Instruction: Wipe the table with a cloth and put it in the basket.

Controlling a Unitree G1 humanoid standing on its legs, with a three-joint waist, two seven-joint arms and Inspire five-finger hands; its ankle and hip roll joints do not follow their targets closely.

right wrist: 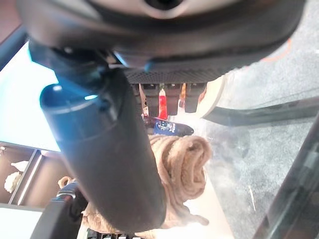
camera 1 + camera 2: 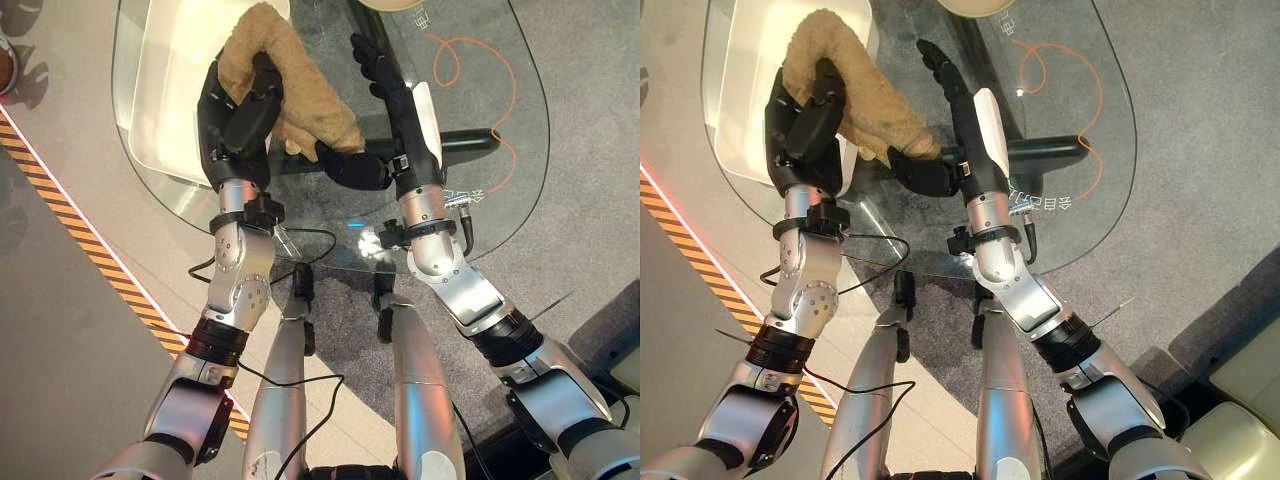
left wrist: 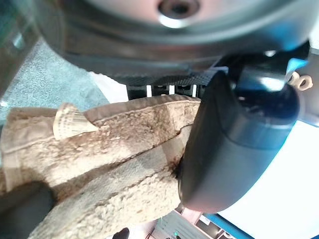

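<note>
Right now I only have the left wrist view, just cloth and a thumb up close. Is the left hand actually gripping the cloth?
Observer: Yes. In the left eye view the left hand has its fingers curled round the tan cloth, over the glass table.
Operator: Where is the right hand?
Observer: The right hand is beside the cloth, fingers straight, with its thumb at the cloth's near end.
Operator: Any container nearby?
Observer: A cream container sits at the table's left end, beyond the left hand. I cannot tell whether it is on or under the glass.
</note>
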